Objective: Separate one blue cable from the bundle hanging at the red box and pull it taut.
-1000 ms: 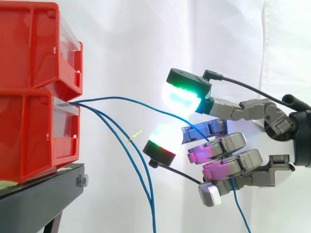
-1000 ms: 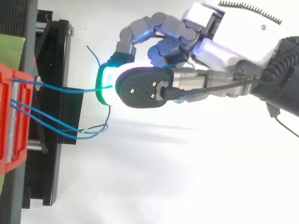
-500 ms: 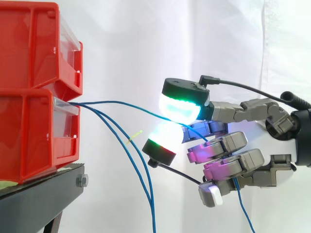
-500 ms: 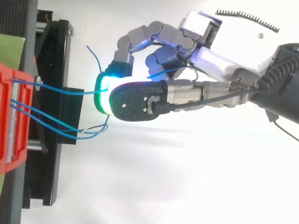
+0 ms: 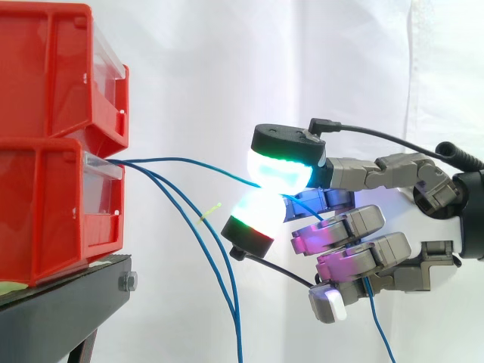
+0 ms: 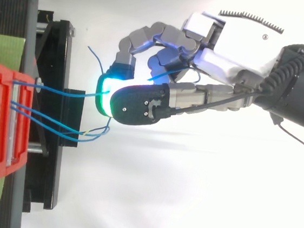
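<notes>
Three thin blue cables come out of the lower red bin (image 5: 53, 204). The upper blue cable (image 5: 189, 161) runs almost level to my hand (image 5: 355, 234) and passes between two glowing green-white pads (image 5: 283, 166) that press together on it. Past the pinch it threads through the curled fingers and hangs down at the lower right. The other two blue cables (image 5: 208, 257) sag down and away from the bin, apart from the hand. From above, the held cable (image 6: 67, 90) is nearly straight between bin and hand (image 6: 223, 56), with the two loose cables (image 6: 58, 127) beside it.
Two red bins (image 5: 60, 68) are stacked on a black stand (image 5: 68, 306) at the left. A small yellow tag (image 5: 209, 213) sits on one hanging cable. A white curtain is behind, with open space between the bins and the hand.
The upper pad has come down and slightly left onto the lower pad, closing the gap around the upper blue cable. The other two cables have not moved.
</notes>
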Robot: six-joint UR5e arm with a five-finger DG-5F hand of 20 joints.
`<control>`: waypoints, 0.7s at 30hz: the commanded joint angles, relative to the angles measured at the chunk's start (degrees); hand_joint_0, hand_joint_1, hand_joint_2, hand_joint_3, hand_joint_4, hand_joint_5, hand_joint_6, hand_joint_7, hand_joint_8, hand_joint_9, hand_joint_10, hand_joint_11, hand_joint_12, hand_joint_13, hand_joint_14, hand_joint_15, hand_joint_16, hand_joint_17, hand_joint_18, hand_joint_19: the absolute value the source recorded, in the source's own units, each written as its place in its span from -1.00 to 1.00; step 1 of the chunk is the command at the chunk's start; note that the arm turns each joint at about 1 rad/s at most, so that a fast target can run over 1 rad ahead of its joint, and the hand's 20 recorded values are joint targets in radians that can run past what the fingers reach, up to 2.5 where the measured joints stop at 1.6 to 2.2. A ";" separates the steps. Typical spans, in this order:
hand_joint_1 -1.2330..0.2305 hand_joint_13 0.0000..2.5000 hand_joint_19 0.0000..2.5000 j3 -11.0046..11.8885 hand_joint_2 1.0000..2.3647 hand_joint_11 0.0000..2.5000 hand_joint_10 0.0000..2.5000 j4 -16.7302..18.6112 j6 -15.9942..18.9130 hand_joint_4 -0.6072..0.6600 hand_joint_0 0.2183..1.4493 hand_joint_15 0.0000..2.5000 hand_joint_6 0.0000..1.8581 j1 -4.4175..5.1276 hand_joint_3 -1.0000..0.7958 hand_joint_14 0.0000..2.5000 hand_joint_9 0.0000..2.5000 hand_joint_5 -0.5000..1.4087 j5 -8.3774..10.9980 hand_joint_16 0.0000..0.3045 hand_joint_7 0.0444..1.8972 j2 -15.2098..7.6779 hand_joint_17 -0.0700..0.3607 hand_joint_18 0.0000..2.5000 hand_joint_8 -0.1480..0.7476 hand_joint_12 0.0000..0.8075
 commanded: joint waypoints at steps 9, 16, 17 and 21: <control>-0.06 -0.01 -0.17 0.01 -1.00 0.02 0.50 0.00 0.00 0.10 -0.41 0.08 0.01 0.00 -0.44 -0.09 -0.33 -0.69 -0.01 -0.68 0.00 -0.06 -0.17 -0.27 -0.13 -0.27; 0.06 -0.01 -0.18 0.01 -1.00 -0.01 0.52 0.09 0.00 0.13 -0.49 0.03 0.00 0.00 -0.44 -0.05 -0.33 -0.69 -0.28 -0.66 -0.01 0.03 -0.14 -0.25 -0.09 -0.24; 0.06 -0.01 -0.18 0.01 -1.00 -0.03 0.52 0.09 0.00 0.14 -0.49 0.04 0.00 0.00 -0.44 -0.06 -0.33 -0.69 -0.28 -0.67 -0.01 -0.06 -0.14 -0.25 -0.09 -0.24; 0.05 -0.01 -0.17 0.01 -1.00 0.02 0.46 0.09 0.00 0.10 -0.38 0.07 0.00 0.00 -0.44 -0.11 -0.32 -0.69 -0.28 -0.69 0.02 -0.06 -0.18 -0.27 -0.14 -0.29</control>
